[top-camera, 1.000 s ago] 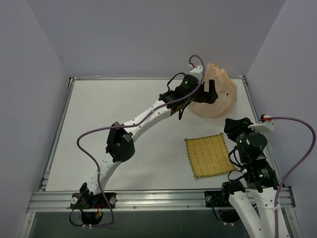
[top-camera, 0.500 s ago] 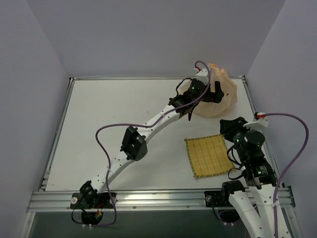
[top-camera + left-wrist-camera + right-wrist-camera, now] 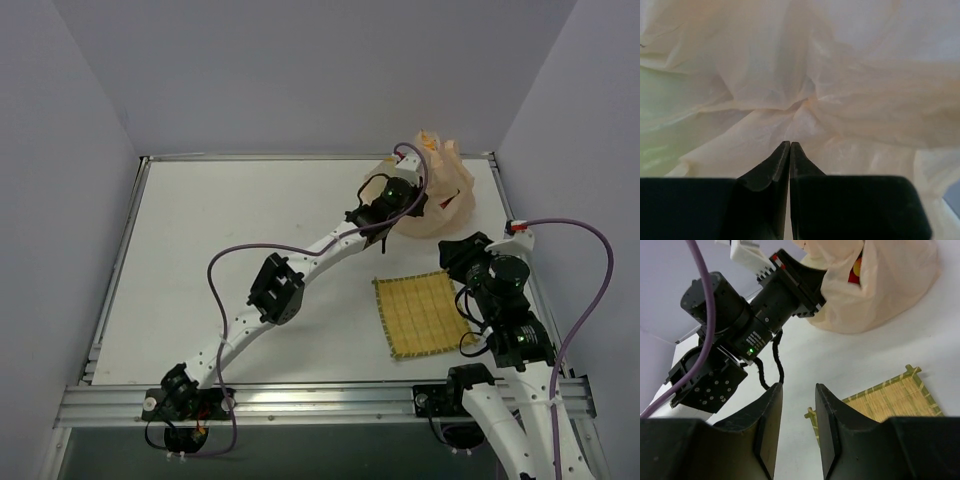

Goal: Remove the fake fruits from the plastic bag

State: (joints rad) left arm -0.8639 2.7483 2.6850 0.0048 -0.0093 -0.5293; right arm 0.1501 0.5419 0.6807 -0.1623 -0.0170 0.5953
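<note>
Mostly the plastic bag (image 3: pixel 452 180) is what can be made out: a pale peach, crumpled heap at the far right corner of the table (image 3: pixel 250 210), its top bunched upward. The fruits inside it are mostly hidden. In the left wrist view a faint green tint shows through the film at the left edge, and in the right wrist view part of a red-and-yellow fruit shows through a gap in the bag's side. Whether the green tint is a fruit or a printed mark cannot be told.

The left hand (image 3: pixel 790 145) is pressed into the bag and closed tip to tip on a fold of the film, whose creases run together right at the tips. From above and from the right wrist view its fingers are lost in the folds, and only the black body of the hand shows at the bag's near left side.

The right hand (image 3: pixel 796 395) hangs near the bag's near right side without touching it. Its fingers are partly apart with nothing between them.

A square yellow woven mat (image 3: pixel 422 315) lies flat on the table just nearer than the bag. The right arm covers its right edge in the top view, and the right wrist view cuts it off.
</note>
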